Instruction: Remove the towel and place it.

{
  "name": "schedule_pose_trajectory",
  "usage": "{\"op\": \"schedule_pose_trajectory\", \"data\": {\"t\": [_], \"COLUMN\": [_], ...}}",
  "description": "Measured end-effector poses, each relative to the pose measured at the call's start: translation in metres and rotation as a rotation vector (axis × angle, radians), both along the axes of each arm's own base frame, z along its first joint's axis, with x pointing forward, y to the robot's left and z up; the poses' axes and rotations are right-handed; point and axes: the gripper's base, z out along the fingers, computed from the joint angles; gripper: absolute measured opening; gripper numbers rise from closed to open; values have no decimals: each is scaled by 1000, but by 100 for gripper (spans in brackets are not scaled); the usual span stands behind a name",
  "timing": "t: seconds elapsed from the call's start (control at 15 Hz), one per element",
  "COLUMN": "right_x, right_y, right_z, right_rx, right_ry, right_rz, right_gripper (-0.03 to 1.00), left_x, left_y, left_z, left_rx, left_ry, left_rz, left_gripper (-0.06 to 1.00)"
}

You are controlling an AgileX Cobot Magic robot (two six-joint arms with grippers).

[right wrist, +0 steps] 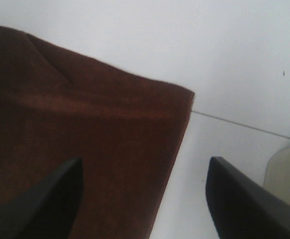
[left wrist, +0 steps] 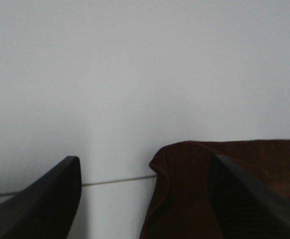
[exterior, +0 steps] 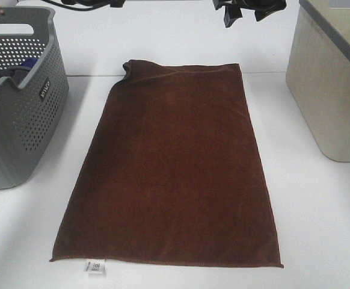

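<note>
The dark brown towel lies spread flat on the white table, long side running front to back, with its white tag at the near left corner. Its far left corner is slightly folded. My left gripper is open and empty above the towel's far left corner. My right gripper is open and empty above the far right corner. In the high view only black parts of the right gripper and of the left arm show at the top edge.
A grey perforated basket stands at the left with a bluish cloth inside. A beige bin with a grey rim stands at the right; its wall also shows in the right wrist view.
</note>
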Motion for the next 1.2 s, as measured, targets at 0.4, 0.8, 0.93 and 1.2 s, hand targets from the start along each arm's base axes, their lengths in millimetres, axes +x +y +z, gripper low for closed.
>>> {"op": "schedule_pose_trajectory", "data": {"t": [0.4, 0.8, 0.93, 1.2], "right_x": [-60, -112, -127, -204], "right_y": [-7, -21, -26, -50], "right_z": [90, 134, 140, 137], "right_rx": [27, 58, 57, 27], "right_ry": [76, 59, 64, 152], "right_rz": [-23, -20, -21, -24], "right_gripper": [67, 67, 67, 67], "left_x": [-65, -113, -126, -200], "left_y": [15, 33, 34, 60], "left_z": [76, 141, 154, 167], "left_rx": [194, 166, 158, 184], "left_ry": [247, 232, 217, 271], "left_rz": [21, 28, 2, -27], "left_gripper": [68, 68, 68, 68]}}
